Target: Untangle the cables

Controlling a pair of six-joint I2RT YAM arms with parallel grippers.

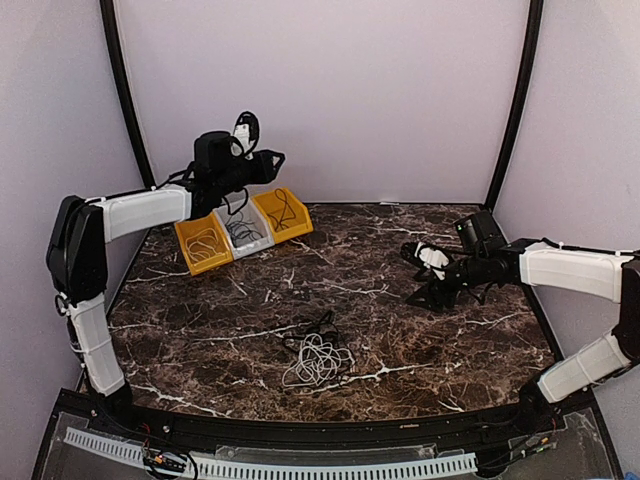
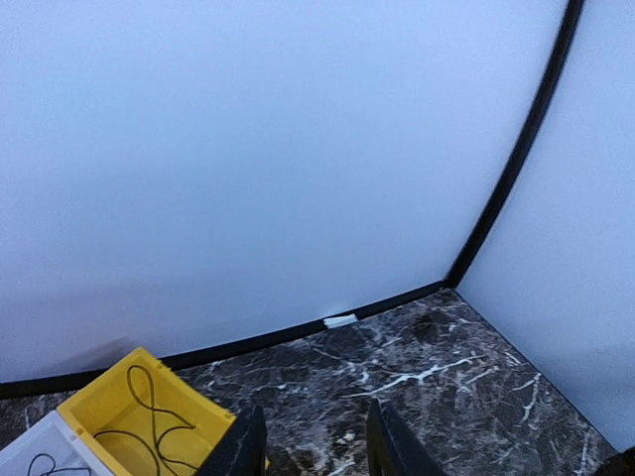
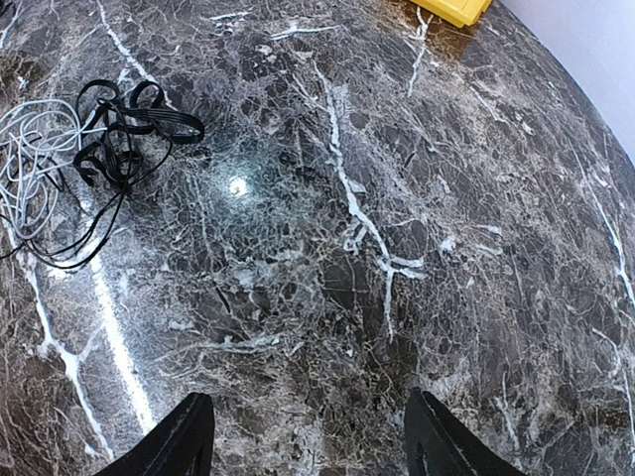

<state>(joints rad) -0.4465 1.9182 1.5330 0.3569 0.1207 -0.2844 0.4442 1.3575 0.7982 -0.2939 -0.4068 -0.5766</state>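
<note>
The left pincer (image 2: 310, 446) hangs apart and empty above the bins (image 1: 243, 232), probably where freed cords go. The right pincer (image 3: 308, 441), also spread, hovers near the tangled cables (image 1: 318, 355) mid-counter (image 1: 400, 340).

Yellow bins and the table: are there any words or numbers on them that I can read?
There are none to read in any view.
The yellow bins, the white bin, the marble table and the cables are all plain.
The small white tab at the table's far edge looks blank, but it is too small to be sure.
</note>
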